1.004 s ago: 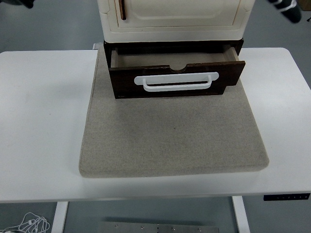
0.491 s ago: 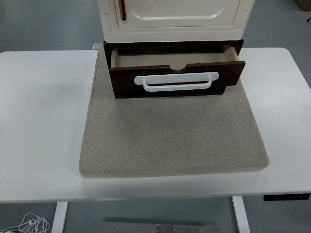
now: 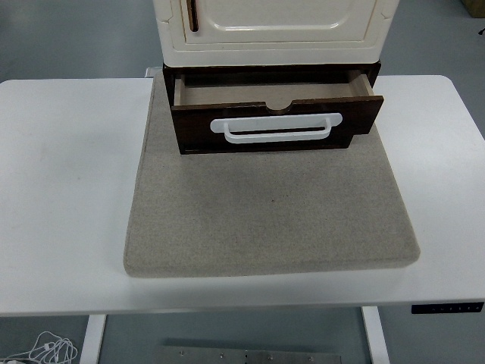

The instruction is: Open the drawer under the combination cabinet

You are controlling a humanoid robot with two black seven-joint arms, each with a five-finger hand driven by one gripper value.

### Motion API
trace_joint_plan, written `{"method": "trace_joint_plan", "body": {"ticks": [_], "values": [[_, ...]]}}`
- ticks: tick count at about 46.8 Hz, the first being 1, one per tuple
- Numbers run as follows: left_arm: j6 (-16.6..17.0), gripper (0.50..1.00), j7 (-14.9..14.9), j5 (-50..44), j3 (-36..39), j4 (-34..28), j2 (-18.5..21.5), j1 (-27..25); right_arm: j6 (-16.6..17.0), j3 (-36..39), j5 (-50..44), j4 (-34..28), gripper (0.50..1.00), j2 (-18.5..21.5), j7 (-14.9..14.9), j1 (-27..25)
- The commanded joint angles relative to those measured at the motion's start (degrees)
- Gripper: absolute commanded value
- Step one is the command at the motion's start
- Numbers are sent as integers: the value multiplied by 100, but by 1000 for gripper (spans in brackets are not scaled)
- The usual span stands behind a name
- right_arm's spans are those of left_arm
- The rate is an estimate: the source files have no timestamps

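A cream combination cabinet stands at the back of a beige felt mat. Its dark brown drawer under the cream doors is pulled partway out, slightly skewed, with the left end further forward. The inside of the drawer shows bare. A white bar handle runs across the drawer front. Neither of my hands shows in the head view.
The mat lies on a white table whose near edge runs along the bottom. A small brown handle sits on the cabinet's upper door. A black control panel is on the table's front edge at right.
Dark shapes at the top corners a second ago are gone from view. The drawer and cabinet stand as before.
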Motion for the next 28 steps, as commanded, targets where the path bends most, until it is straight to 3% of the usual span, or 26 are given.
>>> {"method": "trace_joint_plan", "body": {"ticks": [1,14,22,28], "values": [[-104,1000,17,-748,-116,216,-3,225,0,0,0,-4,926,0,-2,8],[-790,1000,70,-1593,-125,787,-126,1191,-9,0,0,5,926,0,-2,0],[-1528,1000,70,-2209,-116,1007,-214,1772,0,0,0,-4,926,0,-2,0],[-1871,1000,70,-2279,-125,1086,-319,2123,0,0,0,-4,926,0,-2,0]]}}
